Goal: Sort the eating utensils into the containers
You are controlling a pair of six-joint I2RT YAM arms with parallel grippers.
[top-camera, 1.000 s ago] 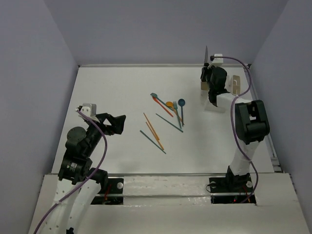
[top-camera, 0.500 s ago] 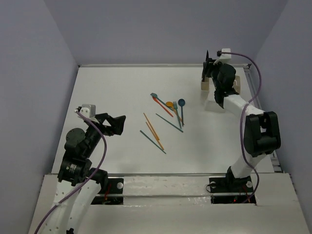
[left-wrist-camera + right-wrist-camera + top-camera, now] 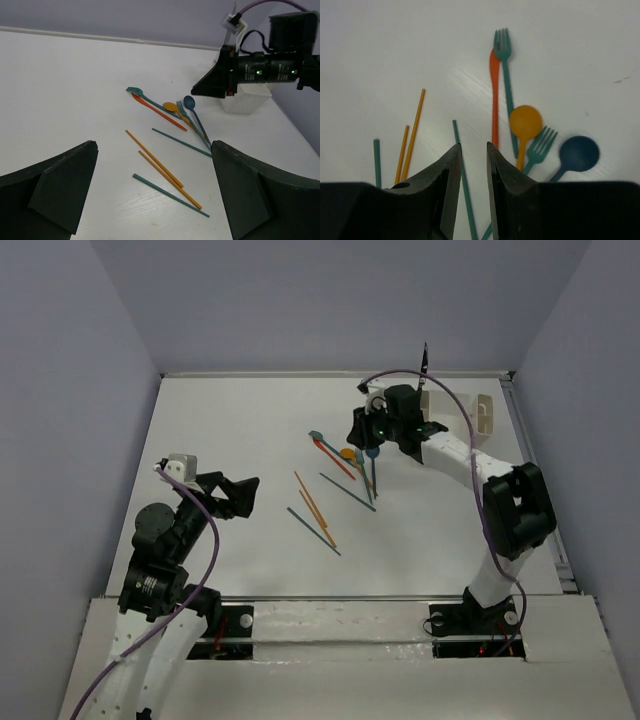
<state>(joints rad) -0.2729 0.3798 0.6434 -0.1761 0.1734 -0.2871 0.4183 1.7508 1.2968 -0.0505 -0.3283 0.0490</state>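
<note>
Right end effector (image 3: 472,152) narrowly parted, seemingly empty, near orange spoon (image 3: 525,121), left end effector (image 3: 155,190) spread wide

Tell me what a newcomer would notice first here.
A bright scatter of utensils lies mid-table, forks and spoons overlapping, with orange and teal chopsticks spread just nearer. The right claw hangs above that pile, jaws narrowly apart and empty. At the far right a dark knife sticks straight up by the white box, its lower end hidden behind the arm.
</note>
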